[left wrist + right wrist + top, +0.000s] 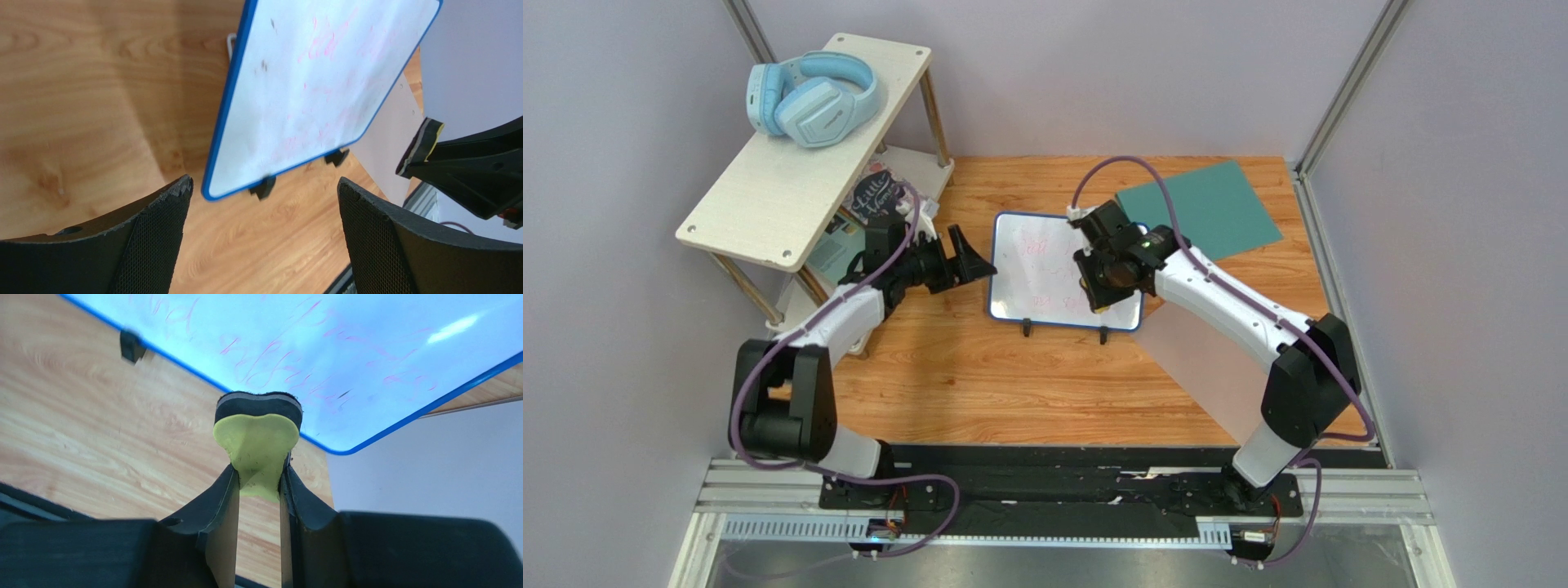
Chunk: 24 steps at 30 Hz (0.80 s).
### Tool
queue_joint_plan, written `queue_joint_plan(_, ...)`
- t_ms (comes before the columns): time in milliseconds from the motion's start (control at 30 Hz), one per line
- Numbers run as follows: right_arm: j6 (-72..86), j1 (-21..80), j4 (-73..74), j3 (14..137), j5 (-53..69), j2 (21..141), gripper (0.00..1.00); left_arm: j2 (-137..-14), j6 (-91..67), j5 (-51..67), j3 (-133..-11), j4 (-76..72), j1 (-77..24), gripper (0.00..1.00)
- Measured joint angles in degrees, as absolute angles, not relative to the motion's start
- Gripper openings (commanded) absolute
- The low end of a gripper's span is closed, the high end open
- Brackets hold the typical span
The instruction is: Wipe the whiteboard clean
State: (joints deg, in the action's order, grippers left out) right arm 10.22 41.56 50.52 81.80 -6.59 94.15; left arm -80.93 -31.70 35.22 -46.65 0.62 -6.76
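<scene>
Small glossy whiteboard with thin dark-blue frame (pixel 1044 263) propped up at a slant mid-way across light wooden tabletop (pixel 1014 380), long axis left to right, black feet toward arm bases. Right gripper (pixel 259 474) clamped on yellow-green, black-felted eraser (pixel 258 432) over board's right part. Left gripper (pixel 971 260) spread wide, empty, just beside left edge.

Small blue-framed whiteboard (pixel 1032 276), glossy white, faint pink scribbles, black feet, on wooden table (pixel 1014 380)

Lab test cell: plain partition walls (pixel 621 184), aluminium rail (pixel 768 496)
</scene>
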Motion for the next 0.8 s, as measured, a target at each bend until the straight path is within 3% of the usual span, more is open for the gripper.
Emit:
queue_joint_plan(267,11.60,35.86,46.28,84.99,-1.23,96.09,0.01,-93.17,-31.81,35.99,-55.94,-8.47,-6.76,0.88)
queue_joint_plan(800,12.45,35.92,39.16,85.54,-0.62,96.66,0.01,-101.43,-37.23,42.46,-55.33,-26.30,-6.79,0.83)
